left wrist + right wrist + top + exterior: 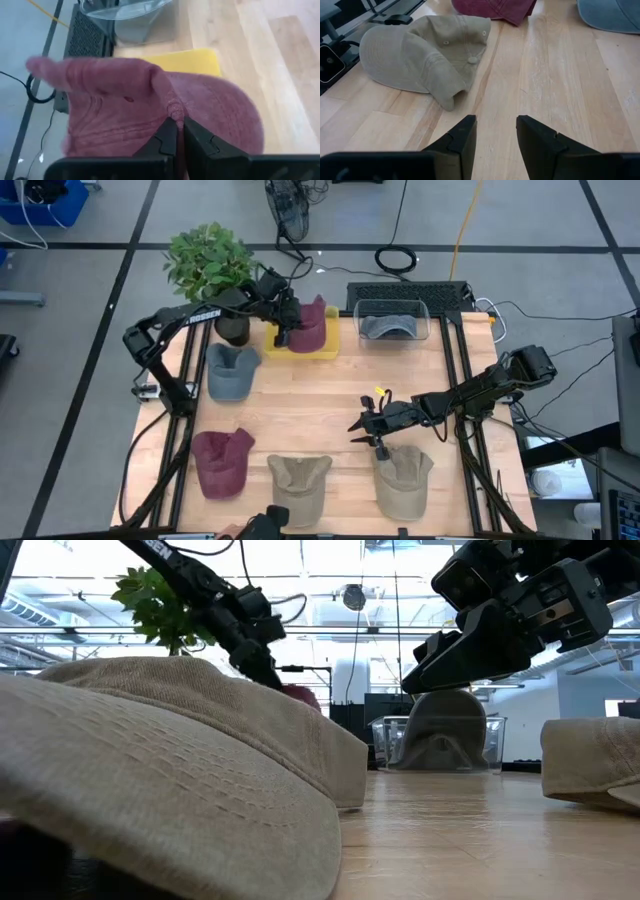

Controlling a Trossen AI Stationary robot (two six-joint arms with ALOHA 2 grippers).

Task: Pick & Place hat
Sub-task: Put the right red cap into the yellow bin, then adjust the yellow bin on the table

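Over the yellow tray (325, 346) at the tabletop's (330, 395) far edge, the left end effector (283, 335) pinches the maroon cap (310, 327) shut; the right end effector (368, 432) hovers apart above bare wood.

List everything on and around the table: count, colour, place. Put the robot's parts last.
Maroon hats: 2; one pinched over the yellow tray, one front left.
Blue-grey hat: 1, left side, below the plant.
Tan hats: 2; front centre and front right.
Grey hat: 1, inside the clear bin.
Yellow tray: 1, back centre.
Clear bin: 1, back right.
Plant: 1, green, dark pot, back left corner.
Table: 1, light wood.
Left gripper: shut on the maroon hat at the tray.
Right gripper: open, above bare wood near the front right tan hat.
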